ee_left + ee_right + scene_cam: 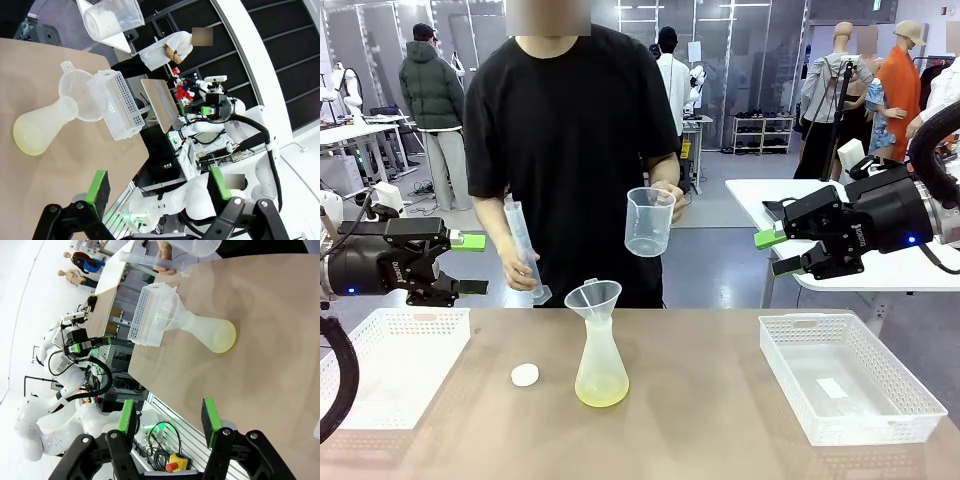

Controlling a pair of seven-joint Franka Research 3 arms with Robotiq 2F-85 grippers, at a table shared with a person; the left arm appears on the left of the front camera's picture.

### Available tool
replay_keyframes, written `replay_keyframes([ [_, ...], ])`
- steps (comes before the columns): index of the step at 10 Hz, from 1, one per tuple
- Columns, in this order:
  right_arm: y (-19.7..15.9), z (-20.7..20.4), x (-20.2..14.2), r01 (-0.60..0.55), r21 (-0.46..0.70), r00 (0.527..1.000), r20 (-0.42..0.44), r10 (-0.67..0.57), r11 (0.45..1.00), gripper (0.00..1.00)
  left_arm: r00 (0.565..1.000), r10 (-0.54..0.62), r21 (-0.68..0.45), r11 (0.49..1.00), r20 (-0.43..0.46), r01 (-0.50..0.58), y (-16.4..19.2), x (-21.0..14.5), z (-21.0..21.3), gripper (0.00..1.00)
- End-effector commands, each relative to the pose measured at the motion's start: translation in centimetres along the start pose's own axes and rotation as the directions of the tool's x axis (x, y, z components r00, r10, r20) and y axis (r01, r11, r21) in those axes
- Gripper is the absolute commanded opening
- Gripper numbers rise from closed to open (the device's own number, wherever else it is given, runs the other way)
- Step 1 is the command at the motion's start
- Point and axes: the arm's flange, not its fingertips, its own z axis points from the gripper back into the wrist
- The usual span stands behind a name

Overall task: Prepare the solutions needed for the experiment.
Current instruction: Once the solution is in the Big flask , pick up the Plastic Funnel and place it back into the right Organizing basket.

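1. The solutions [601, 394] lie as a shallow yellow layer in the flask [601, 350], mid-worktop [720, 425], with a funnel [593, 297] in its neck.
2. Left gripper [470, 264]: fingers apart, empty.
3. Right gripper [776, 252]: fingers apart, empty.
4. The person holds a beaker [649, 222] and a cylinder [522, 248].

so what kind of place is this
Probably a robotics lab set up as a chemistry bench: a flask of yellow-green liquid under a funnel, a person holding a beaker, white robot arms alongside.

text: "DOBOT" on both grippers | labels: none legible | numbers: none legible
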Motion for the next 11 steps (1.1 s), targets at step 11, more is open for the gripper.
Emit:
replay_keyframes([
  [11, 6.3, -13.2, 4.7, -0.075, -0.352, 0.995, -0.090, 0.046, 0.933, 0.67, 1.000, 0.020, -0.022, 1.000, 0.017, -0.020, -0.3, 0.0, -0.2, 1.00],
])
